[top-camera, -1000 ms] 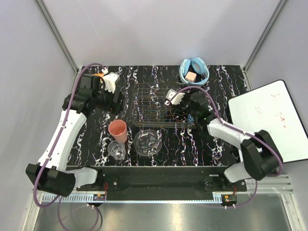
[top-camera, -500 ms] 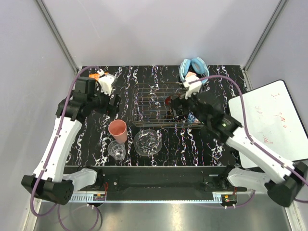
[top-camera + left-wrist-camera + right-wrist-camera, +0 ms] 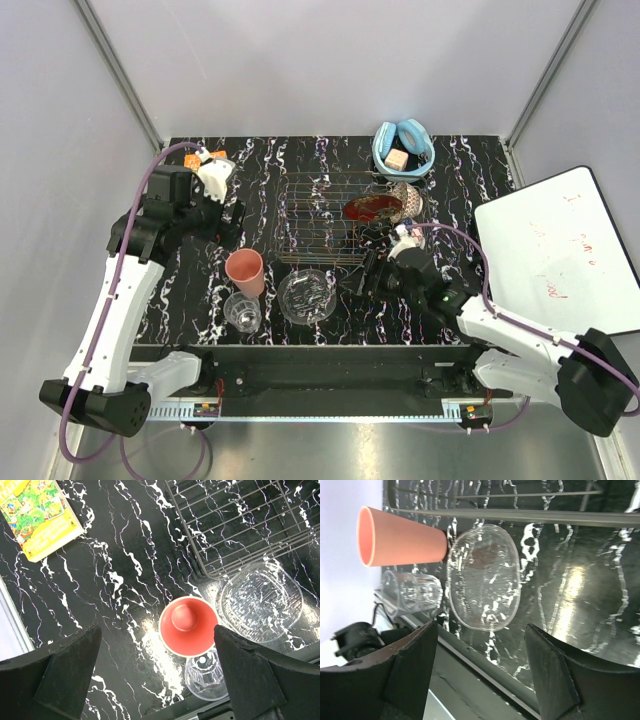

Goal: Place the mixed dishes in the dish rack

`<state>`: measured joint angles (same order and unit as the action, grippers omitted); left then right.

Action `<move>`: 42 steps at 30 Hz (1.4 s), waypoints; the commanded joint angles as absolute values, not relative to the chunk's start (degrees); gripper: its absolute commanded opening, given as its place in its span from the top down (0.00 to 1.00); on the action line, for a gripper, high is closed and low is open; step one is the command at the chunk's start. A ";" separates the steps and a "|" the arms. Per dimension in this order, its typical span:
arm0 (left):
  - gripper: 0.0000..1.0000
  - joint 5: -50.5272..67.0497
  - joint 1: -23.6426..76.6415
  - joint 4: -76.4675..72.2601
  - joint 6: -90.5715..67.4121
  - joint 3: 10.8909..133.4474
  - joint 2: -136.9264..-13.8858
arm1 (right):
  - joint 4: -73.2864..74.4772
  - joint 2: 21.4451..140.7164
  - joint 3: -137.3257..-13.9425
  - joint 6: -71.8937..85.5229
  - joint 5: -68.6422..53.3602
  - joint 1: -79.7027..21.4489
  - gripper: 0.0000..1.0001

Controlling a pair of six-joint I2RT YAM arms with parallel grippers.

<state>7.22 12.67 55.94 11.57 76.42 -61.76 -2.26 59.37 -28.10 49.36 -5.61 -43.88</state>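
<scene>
The left fingers [image 3: 70,670] are hanging spread wide and holding nothing above the black marbled surface [image 3: 125,555], with the salmon-pink cup [image 3: 187,625] standing upright beneath the gap between them. The small glass tumbler [image 3: 204,680] is standing just beside the cup on its near side. The clear glass dish [image 3: 260,600] is lying to the cup's right, just in front of the near edge of the dish rack [image 3: 235,525]. An orange-green book [image 3: 40,515] is lying flat toward the far left corner. The right fingers [image 3: 555,670] are gaping wide too and gripping nothing. They are hovering low off the rack's near right corner, facing the glass dish with the cup and tumbler beyond it. In the overhead view the red floral plate [image 3: 373,208] is resting in the right part of the rack, and a bowl [image 3: 408,199] is leaning at the rack's right end, close against the plate. Light-blue headphones [image 3: 403,142] are lying beyond the rack by the far edge.
</scene>
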 commanded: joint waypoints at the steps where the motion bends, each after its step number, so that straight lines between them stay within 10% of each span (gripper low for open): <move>1: 0.01 6.42 12.30 55.55 11.43 77.78 -60.64 | -8.17 61.52 -27.69 55.63 -0.98 -46.66 0.25; 28: 0.01 6.24 12.30 51.50 13.88 72.42 -58.97 | -15.56 88.50 -34.36 55.46 4.04 -53.96 0.46; 42: 0.01 5.19 12.30 50.45 14.94 71.46 -58.54 | -6.60 92.64 -39.20 55.37 4.75 -54.93 0.96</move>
<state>6.52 12.67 53.04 13.78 71.83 -59.94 -12.95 90.85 -37.52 54.02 5.39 -53.98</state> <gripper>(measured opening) 0.988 0.073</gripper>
